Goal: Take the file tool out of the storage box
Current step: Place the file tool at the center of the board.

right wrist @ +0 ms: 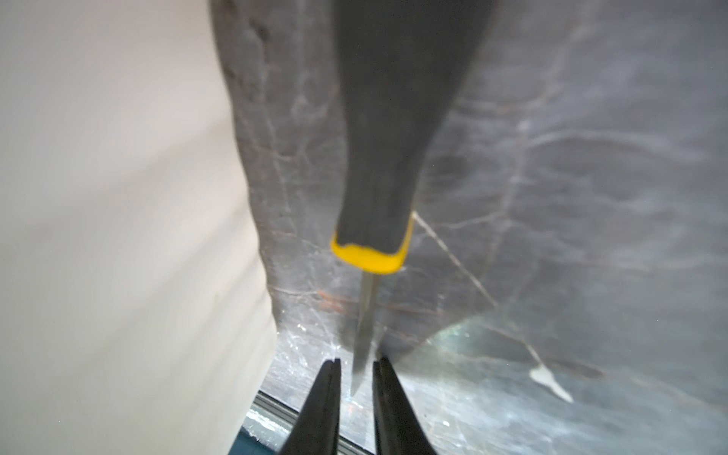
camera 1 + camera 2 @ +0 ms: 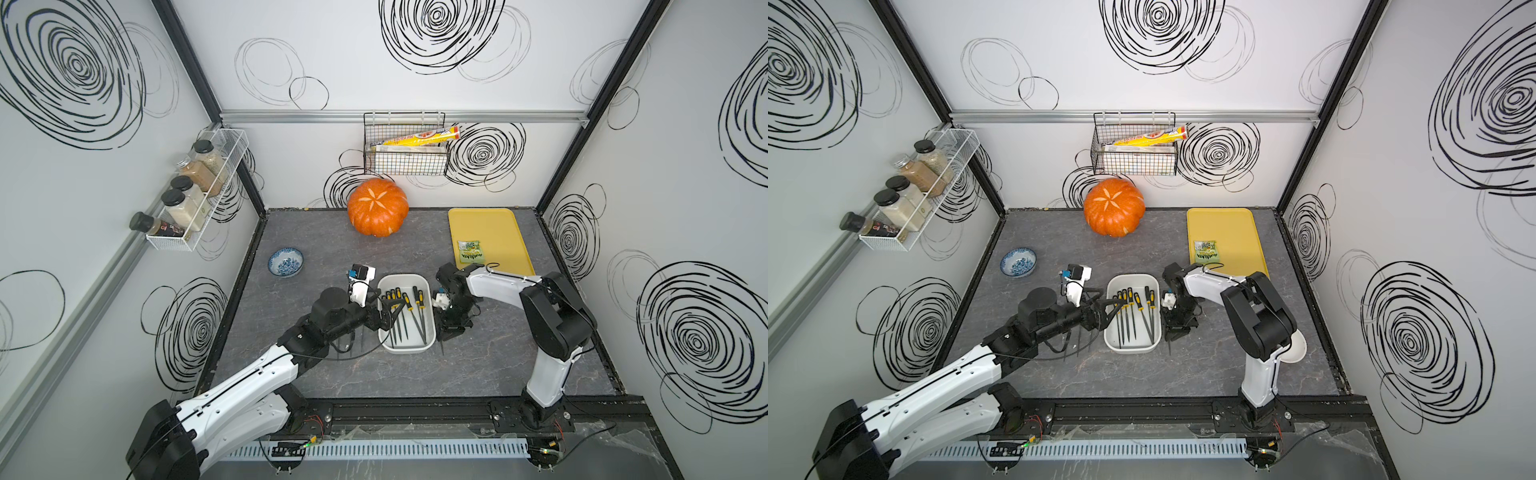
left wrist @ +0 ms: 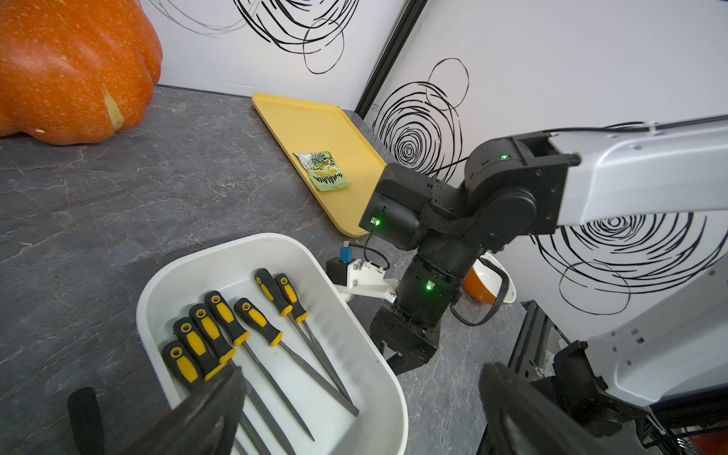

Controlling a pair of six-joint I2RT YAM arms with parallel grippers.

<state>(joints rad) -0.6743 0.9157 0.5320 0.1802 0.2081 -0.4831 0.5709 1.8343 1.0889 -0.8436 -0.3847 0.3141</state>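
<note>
The white storage box (image 2: pixel 409 350) (image 2: pixel 1129 350) (image 3: pixel 236 240) sits mid-table, holding several file tools (image 2: pixel 409 307) (image 3: pixel 260 327) with black-and-yellow handles. Another file tool (image 1: pixel 372 252) lies on the table just outside the box's right wall (image 1: pixel 118 197). Its thin blade (image 2: pixel 441 348) points toward the front. My right gripper (image 1: pixel 356 360) (image 2: pixel 449 332) is low over that file, jaws slightly parted, with a gap on each side of the blade. My left gripper (image 3: pixel 362 370) (image 2: pixel 384 318) is wide open at the box's left rim, one finger (image 3: pixel 220 398) over the handles.
An orange pumpkin (image 2: pixel 377 212) stands at the back. A yellow tray (image 2: pixel 490 224) with a green packet (image 2: pixel 469 251) is back right. A blue bowl (image 2: pixel 285 262) is at the left and an orange-and-white bowl (image 3: pixel 488 283) behind the right arm. Wall racks hang above.
</note>
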